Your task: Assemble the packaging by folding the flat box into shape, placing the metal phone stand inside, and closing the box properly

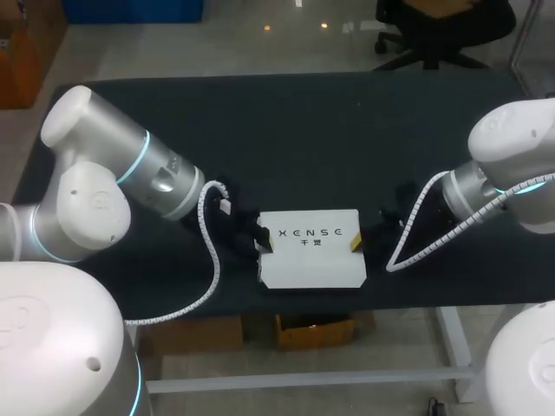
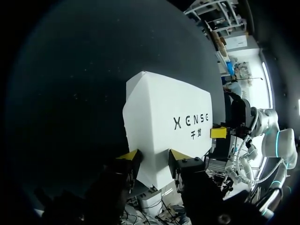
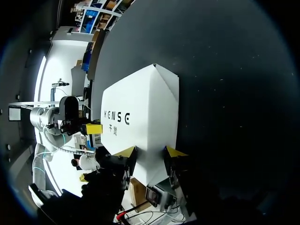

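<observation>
Dark worktop (image 1: 303, 121) carries one white box (image 1: 312, 260), which lies on it printed face up and held between the two arms. At the box's left end sits the left pincer (image 2: 153, 158). Its yellow tips stand on either side of that end and appear to touch it from both sides, so it is pinching the box.

The box looks like folded cardboard. It is probably light, stiff along its creases, easy to dent or bow across the broad faces, and smooth enough to slip. The ends and folded edges are the best places to hold it, with gentle pressure, rather than the wide top panel.

At the box's right end the right pincer (image 3: 150, 152) mirrors this, its tips flanking the end and apparently pinching the box too. No metal phone stand shows beside the box, and whether it is inside cannot be told.
</observation>
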`<state>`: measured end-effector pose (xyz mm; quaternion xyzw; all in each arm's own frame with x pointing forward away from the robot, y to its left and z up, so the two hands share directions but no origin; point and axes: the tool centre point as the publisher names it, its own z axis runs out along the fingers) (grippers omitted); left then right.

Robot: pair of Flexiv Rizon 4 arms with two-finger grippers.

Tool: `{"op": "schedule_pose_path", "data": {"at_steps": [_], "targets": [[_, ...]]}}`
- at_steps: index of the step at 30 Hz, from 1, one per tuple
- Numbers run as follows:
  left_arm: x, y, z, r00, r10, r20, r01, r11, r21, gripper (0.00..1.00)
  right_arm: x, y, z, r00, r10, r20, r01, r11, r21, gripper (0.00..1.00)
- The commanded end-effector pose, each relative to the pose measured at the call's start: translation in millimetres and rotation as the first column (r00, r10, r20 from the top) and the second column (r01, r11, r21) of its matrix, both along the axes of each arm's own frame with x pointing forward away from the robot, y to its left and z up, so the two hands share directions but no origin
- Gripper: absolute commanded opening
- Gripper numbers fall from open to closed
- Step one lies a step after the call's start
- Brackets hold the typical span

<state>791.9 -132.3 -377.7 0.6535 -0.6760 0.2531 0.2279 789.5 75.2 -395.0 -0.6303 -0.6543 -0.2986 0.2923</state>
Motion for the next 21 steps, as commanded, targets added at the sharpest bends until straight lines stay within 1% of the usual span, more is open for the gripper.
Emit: {"op": "schedule_pose_path", "data": {"at_steps": [1,4,7,10,12,14,21], "targets": [[1.4,-7,-6.9,1.0,-0.006,-0.003,0.006,1.0,-0.013,0.4,0.1,8,-4,1.0,0.006,-0.002,-0.006,1.0,0.018,0.37],[1.3,-9,-5.2,1.0,-0.016,-0.018,0.016,1.0,-0.026,0.39,-0.5,8,-2,1.0,0.006,-0.013,-0.005,1.0,0.02,0.37],[0.6,-11,-2.7,1.0,-0.017,-0.022,0.017,1.0,-0.022,0.39,-1.1,9,0,1.0,0.0,-0.031,0.0,1.0,0.016,0.37],[0.5,-12,-0.6,0.999,-0.021,-0.032,0.02,1.0,-0.018,0.35,-1.9,8,2,0.999,-0.002,-0.036,0.002,1.0,0.019,0.37],[0.5,-12,0.9,0.999,-0.025,-0.038,0.025,1.0,-0.016,0.35,-2.2,8,3,0.999,-0.002,-0.04,0.003,1.0,0.021,0.38],[0.7,-13,2.3,0.998,-0.033,-0.046,0.032,0.999,-0.014,0.38,-2.5,8,4,0.999,-0.003,-0.049,0.004,1.0,0.023,0.38],[1.4,-14,5.0,0.998,-0.033,-0.051,0.033,0.999,-0.007,0.39,-2.0,6,5,0.998,-0.002,-0.065,0.003,1.0,0.027,0.38]]}}
